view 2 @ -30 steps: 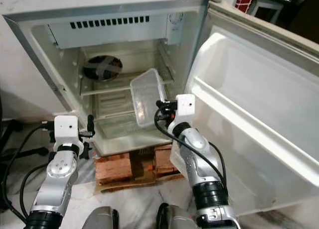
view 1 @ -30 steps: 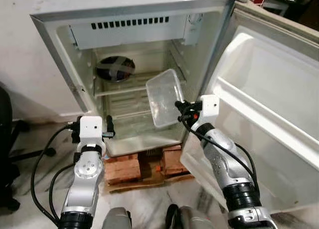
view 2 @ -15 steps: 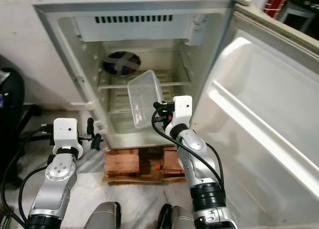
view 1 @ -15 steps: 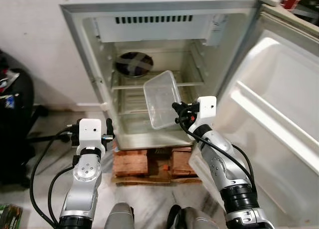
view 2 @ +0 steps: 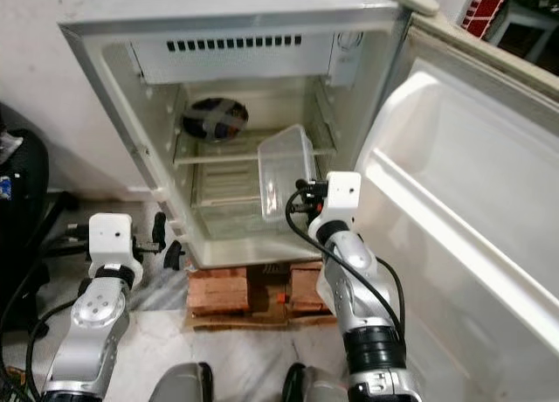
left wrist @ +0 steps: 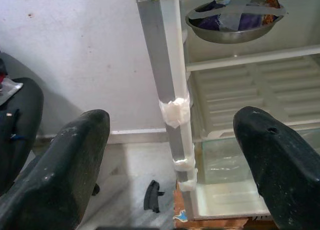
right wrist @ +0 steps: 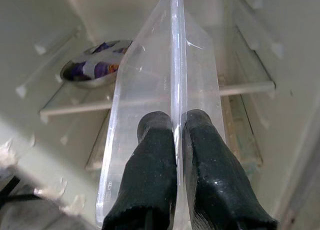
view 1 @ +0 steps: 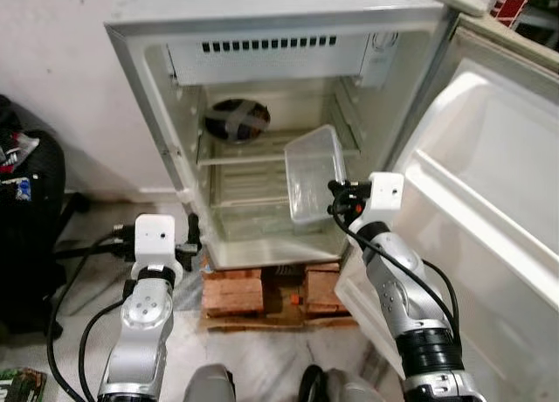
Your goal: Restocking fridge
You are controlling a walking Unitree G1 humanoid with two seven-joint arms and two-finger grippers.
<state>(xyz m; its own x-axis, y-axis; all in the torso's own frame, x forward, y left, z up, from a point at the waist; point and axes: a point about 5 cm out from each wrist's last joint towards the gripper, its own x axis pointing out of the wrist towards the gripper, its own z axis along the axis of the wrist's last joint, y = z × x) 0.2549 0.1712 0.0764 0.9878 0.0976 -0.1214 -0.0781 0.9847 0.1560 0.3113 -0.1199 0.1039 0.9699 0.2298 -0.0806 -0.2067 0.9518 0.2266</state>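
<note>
Clear plastic tub (view 1: 314, 172), pinched by its rim in right gripper (view 1: 335, 201), held tilted at the fridge (view 1: 262, 35) mouth; shelf (view 1: 253, 155) lies straight ahead. Left gripper (left wrist: 170, 155) open, low.

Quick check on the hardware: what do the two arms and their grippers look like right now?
Both arms are silver metal with black joint rings and loose black cables. Each wrist carries a white boxy camera block. The left gripper and right gripper each have two thick, rounded black fingers.

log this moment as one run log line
right gripper: shut on clear container | fridge: open | left gripper: open, idle
</note>
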